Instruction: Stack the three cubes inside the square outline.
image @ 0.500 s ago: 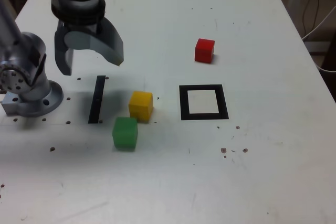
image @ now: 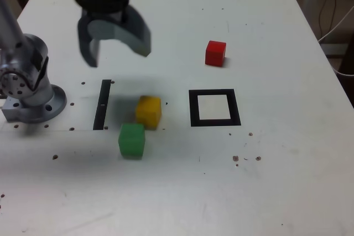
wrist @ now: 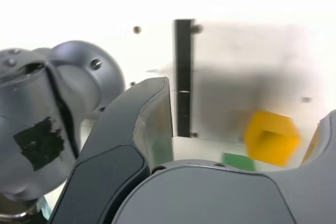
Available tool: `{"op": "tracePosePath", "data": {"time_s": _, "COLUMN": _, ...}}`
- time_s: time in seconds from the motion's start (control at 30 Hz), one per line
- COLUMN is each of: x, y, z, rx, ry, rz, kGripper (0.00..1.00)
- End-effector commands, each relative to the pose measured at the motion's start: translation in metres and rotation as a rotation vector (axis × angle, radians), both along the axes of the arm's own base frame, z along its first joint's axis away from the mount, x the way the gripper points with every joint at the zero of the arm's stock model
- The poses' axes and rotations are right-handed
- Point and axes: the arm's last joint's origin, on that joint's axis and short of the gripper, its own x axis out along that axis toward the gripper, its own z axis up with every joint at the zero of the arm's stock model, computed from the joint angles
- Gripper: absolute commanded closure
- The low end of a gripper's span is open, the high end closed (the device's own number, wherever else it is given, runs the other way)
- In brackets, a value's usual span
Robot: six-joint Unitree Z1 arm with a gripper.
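Pincer (image: 114, 45) hangs above the table (image: 265, 181) w/ jaws spread wide, nothing betw. them; top of arm cut off by the exterior view's upper edge. Below it, slightly toward that view's right, the yellow cube (image: 149, 111) sits blurred in shadow; wrist view shows it (wrist: 271, 136) smeared too, one jaw covering most of the green cube (wrist: 237, 161). Green cube (image: 131, 140) lies just beside yellow, nearer the camera. Thin black strip (image: 102, 104) is at their left, next to the arm base (image: 27, 84). Square outline (image: 214, 108) is right of yellow, nothing inside. Red cube (image: 215, 53) sits beyond it, well apart.
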Motion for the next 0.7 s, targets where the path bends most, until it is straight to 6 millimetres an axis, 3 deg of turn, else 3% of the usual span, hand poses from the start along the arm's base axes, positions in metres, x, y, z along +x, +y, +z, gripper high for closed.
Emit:
{"op": "tracePosePath", "data": {"time_s": 0.0, "x": 0.015, "y": 0.005, "z": 0.006, "rx": 0.006, "ry": -0.006, "rz": -0.022, "kGripper": 0.03}}
{"op": "tracePosePath", "data": {"time_s": 0.23, "x": 0.073, "y": 0.039, "z": 0.024, "rx": 0.010, "ry": -0.060, "rz": -0.092, "kGripper": 0.03}}
{"op": "tracePosePath", "data": {"time_s": 0.47, "x": 0.131, "y": 0.086, "z": 0.023, "rx": -0.004, "ry": -0.067, "rz": -0.174, "kGripper": 0.04}}
{"op": "tracePosePath", "data": {"time_s": 0.67, "x": 0.155, "y": 0.108, "z": 0.009, "rx": -0.017, "ry": -0.038, "rz": -0.216, "kGripper": 0.04}}
